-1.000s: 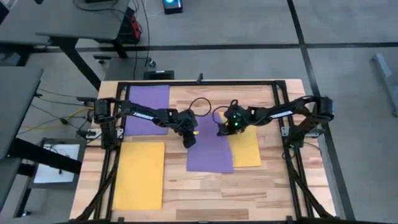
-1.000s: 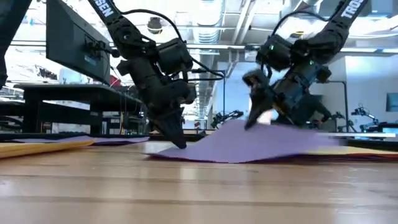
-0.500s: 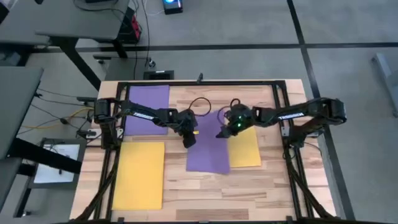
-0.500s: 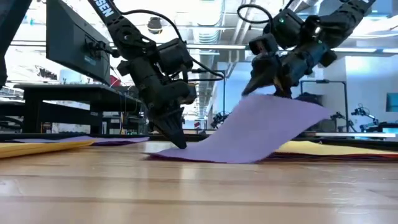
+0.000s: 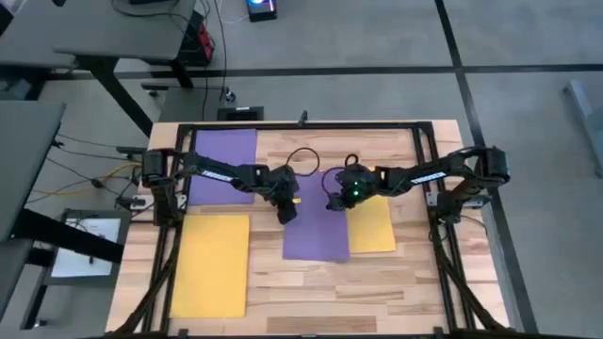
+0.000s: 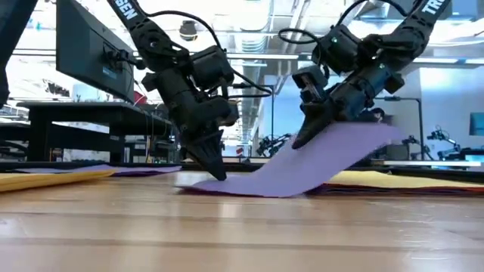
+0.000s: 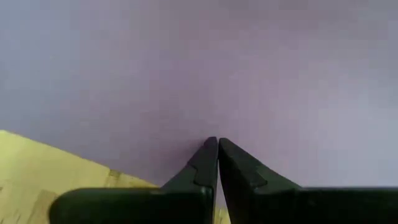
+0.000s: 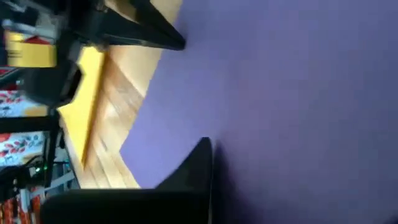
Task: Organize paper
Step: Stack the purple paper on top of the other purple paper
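Observation:
A purple sheet of paper (image 5: 316, 234) lies mid-table, its right part over a yellow sheet (image 5: 375, 226). My left gripper (image 5: 288, 216) stands shut, tips down on the middle of the purple sheet's left edge. My right gripper (image 5: 335, 201) is shut on the same sheet's far right part, which it holds raised off the table (image 6: 355, 140). The sheet's left part rests flat on the table. Another purple sheet (image 5: 224, 165) lies far left and another yellow sheet (image 5: 209, 266) near left. My left gripper presses its shut fingertips (image 7: 217, 144) down on the purple sheet near the middle of its left edge, coming from above at a slant. That edge stays flat on the table. My right gripper pinches the purple sheet's far right part (image 8: 249, 162) between its two fingers, one finger (image 8: 198, 163) on top and the other hidden beneath the paper. It comes from above, slanting down from the right. The held part is lifted and the sheet curves down to the table (image 6: 280, 185).
A black metal frame (image 5: 301, 124) runs around the wooden tabletop (image 5: 301, 292). The near middle and near right of the table show bare wood. Desks and cables stand beyond the far edge.
My right gripper has lifted the purple sheet's far right part off the yellow sheet, then come down a little and toward my left gripper. The sheet now curves up from the table and its right edge has shifted left. The middle of its left edge has stayed pinned under my left gripper.

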